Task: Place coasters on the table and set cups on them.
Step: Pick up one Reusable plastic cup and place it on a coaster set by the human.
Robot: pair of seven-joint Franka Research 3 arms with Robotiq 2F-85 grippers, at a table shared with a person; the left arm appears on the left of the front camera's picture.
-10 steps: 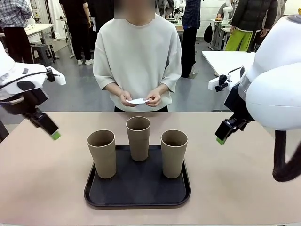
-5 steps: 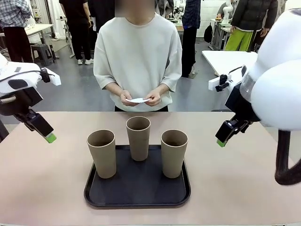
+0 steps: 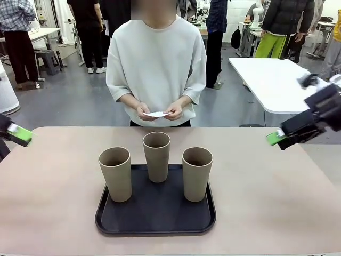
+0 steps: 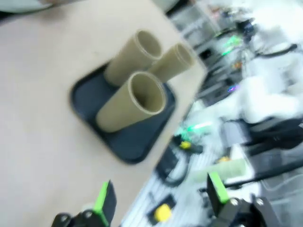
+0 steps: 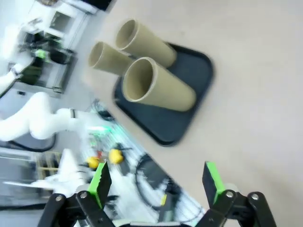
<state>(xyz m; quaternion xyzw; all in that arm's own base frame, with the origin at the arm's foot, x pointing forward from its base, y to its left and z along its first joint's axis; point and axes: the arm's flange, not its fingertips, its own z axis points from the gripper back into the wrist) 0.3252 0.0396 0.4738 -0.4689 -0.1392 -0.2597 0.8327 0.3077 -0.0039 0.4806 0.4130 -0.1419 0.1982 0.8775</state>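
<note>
Currently 3 empty cups stand on black tray; left pincer, right pincer spread.

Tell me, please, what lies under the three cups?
A black tray on the table carries all three cups. What sits directly beneath each base is covered.

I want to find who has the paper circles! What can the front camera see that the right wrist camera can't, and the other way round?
Front view: a person across the table, holding the white coasters.
Right wrist view: the right gripper seen from behind, its two green pads spread wide open with nothing between them.
Both: three cups standing on the black tray on the tan table.
</note>
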